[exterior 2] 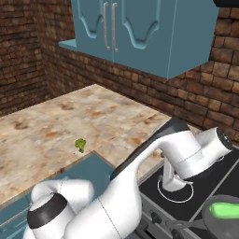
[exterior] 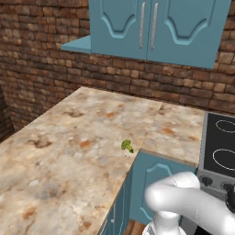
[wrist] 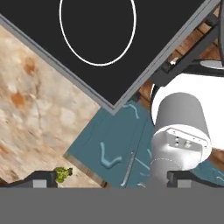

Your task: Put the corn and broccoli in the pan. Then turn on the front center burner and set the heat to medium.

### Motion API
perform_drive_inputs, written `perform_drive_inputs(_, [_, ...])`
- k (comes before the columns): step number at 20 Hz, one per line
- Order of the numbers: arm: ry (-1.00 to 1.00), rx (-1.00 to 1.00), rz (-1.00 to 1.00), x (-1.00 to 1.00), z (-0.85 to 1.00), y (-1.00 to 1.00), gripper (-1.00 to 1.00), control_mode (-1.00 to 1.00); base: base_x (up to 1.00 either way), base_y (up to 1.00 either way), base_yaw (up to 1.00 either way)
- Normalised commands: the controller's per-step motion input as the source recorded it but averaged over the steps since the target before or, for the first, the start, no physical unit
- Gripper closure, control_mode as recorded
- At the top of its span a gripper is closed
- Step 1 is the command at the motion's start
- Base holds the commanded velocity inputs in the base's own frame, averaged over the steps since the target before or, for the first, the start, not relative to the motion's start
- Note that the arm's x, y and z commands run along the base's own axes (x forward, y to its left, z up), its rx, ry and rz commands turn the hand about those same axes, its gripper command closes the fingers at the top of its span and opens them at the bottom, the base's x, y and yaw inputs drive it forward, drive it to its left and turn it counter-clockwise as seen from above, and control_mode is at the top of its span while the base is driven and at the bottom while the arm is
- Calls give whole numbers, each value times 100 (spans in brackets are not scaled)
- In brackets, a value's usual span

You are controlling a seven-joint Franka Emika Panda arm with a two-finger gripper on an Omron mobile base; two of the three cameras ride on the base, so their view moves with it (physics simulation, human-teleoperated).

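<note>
The broccoli [exterior: 127, 146] lies alone on the table [exterior: 69, 137], close to its inner corner edge above the blue cabinet door [exterior: 153, 183]. It looks light, bumpy and a little springy; best pinched across the crown, low near the stem. The corn [exterior 2: 225, 209] already rests in the pan [exterior 2: 211, 220] on the cooktop [exterior 2: 205, 186]. The gripper [wrist: 109, 179] hangs with jaws wide, holding nothing.

Flat, even rendered light — no clear source, no glare, only faint shading. The counter [wrist: 39, 109] texture is soft and smeared beyond the fingers [wrist: 43, 179]; edges are jagged, and brick stays dim.
</note>
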Motion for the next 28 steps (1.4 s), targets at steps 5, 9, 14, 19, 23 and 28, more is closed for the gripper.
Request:
perform_drive_inputs(5, [-5,-4,13,-24,10,100,-100,-100,0,0,0])
perform_drive_inputs(9, [-5,-15,5,-6,0,100,-100,-100,0,0,0])
perform_drive_inputs(14, [-1,-23,6,0,1,100,-100,-100,0,0,0])
perform_drive_inputs(19, [0,-22,8,0,24,100,-100,-100,0,0,0])
perform_drive_inputs(23, [1,-13,4,4,18,92,-100,-100,0,0,0])
perform_drive_inputs(28, [0,-2,7,29,14,62,-100,-100,0,0,0])
